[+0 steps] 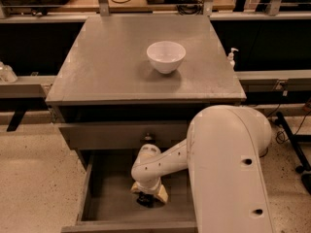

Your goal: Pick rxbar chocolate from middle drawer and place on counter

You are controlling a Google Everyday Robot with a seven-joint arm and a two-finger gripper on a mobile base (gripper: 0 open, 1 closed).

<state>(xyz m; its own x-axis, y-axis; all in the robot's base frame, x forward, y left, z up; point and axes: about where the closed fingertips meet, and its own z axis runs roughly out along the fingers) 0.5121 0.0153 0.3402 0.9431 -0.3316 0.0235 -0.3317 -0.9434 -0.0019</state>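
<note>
The middle drawer [104, 198] stands pulled out below the cabinet, and its grey floor shows. My gripper [146, 199] is down inside it, near the middle of the floor, pointing straight down under my white wrist. A small dark shape sits right under the gripper. I cannot tell whether it is the rxbar chocolate; no bar shows anywhere else in the drawer. The counter [107, 67] is the grey top above, and the gripper is well below it.
A white bowl [166, 56] stands on the counter right of centre. The shut top drawer front with a small knob [148, 137] is just above my wrist. My large white arm housing [228, 169] covers the drawer's right part. A small pump bottle [232, 57] stands off the counter's right edge.
</note>
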